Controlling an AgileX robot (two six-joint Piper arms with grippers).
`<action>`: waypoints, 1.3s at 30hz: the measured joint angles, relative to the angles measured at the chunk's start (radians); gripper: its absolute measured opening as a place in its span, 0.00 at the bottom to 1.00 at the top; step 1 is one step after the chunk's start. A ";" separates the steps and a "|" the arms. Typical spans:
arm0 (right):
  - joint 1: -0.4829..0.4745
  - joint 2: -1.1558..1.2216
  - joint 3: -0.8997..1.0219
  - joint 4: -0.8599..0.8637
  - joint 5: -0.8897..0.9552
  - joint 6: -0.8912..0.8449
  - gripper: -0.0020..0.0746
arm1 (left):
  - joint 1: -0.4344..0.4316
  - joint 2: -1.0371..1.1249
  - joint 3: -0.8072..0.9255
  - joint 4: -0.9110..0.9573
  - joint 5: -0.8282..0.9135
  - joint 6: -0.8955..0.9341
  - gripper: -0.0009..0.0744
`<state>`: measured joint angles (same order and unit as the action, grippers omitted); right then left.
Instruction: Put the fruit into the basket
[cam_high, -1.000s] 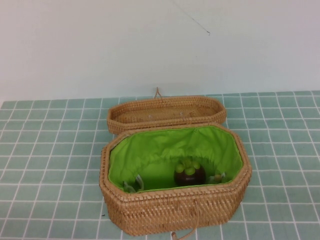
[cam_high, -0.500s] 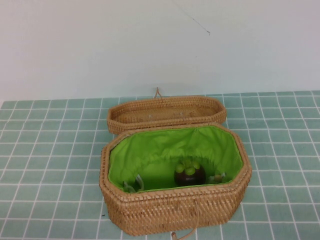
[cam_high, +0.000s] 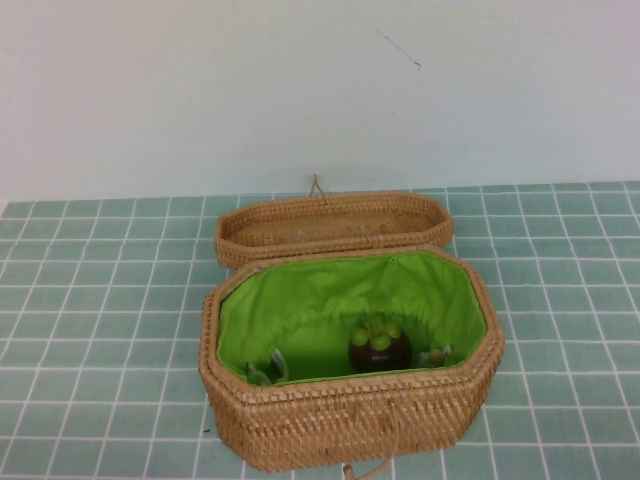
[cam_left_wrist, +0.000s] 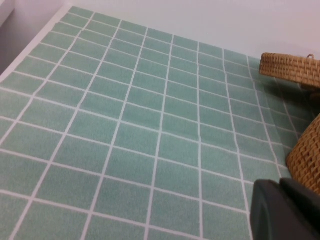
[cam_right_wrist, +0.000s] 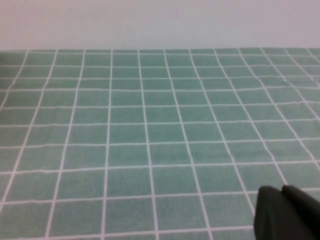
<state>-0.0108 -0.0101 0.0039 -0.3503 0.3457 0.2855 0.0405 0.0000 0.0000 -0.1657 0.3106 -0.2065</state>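
The dark maroon fruit (cam_high: 379, 347) with yellow-green leaves lies inside the open woven basket (cam_high: 340, 420), on its bright green lining, toward the near right. The basket's lid (cam_high: 330, 225) lies open behind it. Neither gripper shows in the high view. In the left wrist view my left gripper (cam_left_wrist: 281, 187) is shut and empty, low over the tiled cloth, with the basket wall (cam_left_wrist: 307, 155) and lid (cam_left_wrist: 292, 67) beside it. In the right wrist view my right gripper (cam_right_wrist: 283, 192) is shut and empty over bare cloth.
The green tiled tablecloth (cam_high: 100, 300) covers the table on both sides of the basket. A white wall (cam_high: 300, 90) stands behind. The table's edge (cam_left_wrist: 30, 47) shows in the left wrist view. A loop clasp (cam_high: 315, 185) sticks up from the lid.
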 joint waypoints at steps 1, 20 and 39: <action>0.000 0.000 0.000 0.000 -0.002 -0.012 0.03 | 0.000 0.000 0.000 0.000 0.000 0.000 0.01; 0.000 0.000 0.000 0.350 -0.015 -0.523 0.03 | 0.000 0.000 0.000 0.000 0.000 -0.001 0.01; 0.000 0.000 0.000 0.350 -0.015 -0.523 0.03 | 0.000 0.000 0.000 0.000 0.000 -0.001 0.01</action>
<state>-0.0108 -0.0101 0.0039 0.0000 0.3303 -0.2370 0.0405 0.0000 0.0000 -0.1657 0.3106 -0.2072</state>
